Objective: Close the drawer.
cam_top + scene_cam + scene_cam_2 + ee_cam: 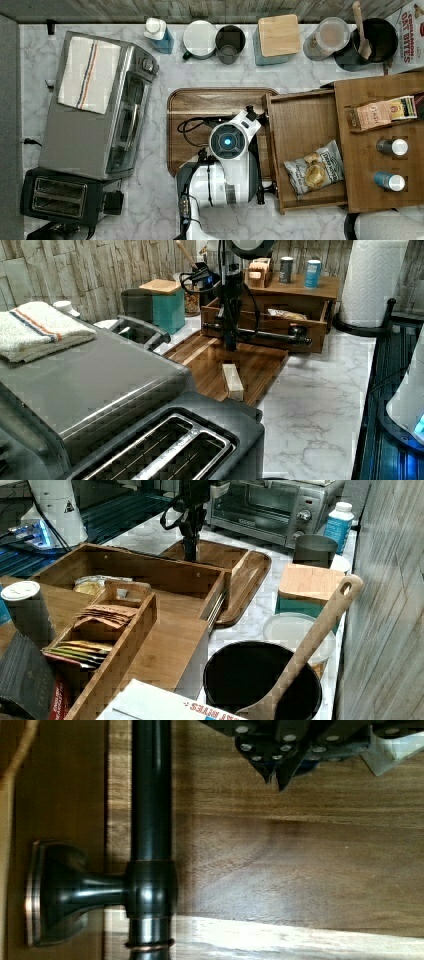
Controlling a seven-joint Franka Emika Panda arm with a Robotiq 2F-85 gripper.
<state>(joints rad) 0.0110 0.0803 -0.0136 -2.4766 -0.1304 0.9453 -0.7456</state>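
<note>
The wide, shallow brown wooden drawer (305, 125) stands pulled out of the wooden cabinet (380, 200) toward the top view's left, its front overlapping the right edge of the rounded dark wooden serving tray (200, 102); open tray surface lies before it. A crinkled snack bag (315, 170) lies inside. The arm's black gripper (274, 770) hangs beside the dark metal bar handle (150, 795), fingertips pressed together, grasping nothing, apart from the bar.

Even indoor light, blocky compression artifacts, soft wrist-view shadows.
</note>
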